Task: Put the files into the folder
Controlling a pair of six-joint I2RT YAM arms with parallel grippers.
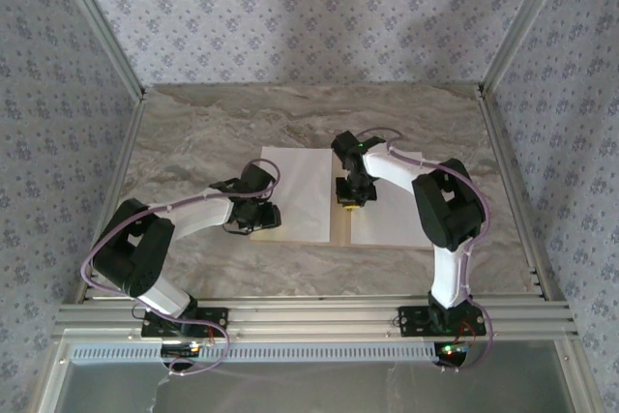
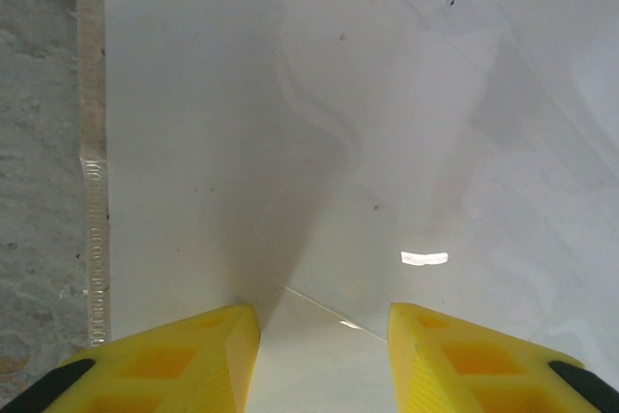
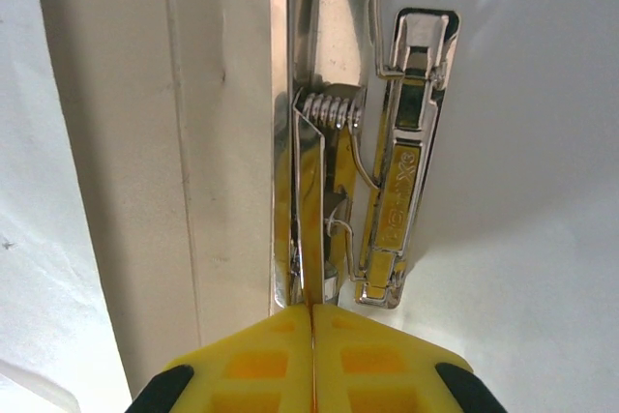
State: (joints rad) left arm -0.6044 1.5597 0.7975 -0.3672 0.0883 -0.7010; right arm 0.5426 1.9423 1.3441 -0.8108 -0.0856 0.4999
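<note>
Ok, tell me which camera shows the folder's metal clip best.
Right wrist: the metal clip fills the middle, spring and lever sharp, beyond the shut right claw. In the top external view that claw covers the spine of the folder. Left wrist looks at a white sheet.

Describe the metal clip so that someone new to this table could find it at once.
On the marble-patterned table lies an open folder, a white sheet on each half. Along its centre spine, between the sheets, sits the metal clip, at the shut tips of the right gripper. It alone is shiny silver, with a coiled spring.
</note>
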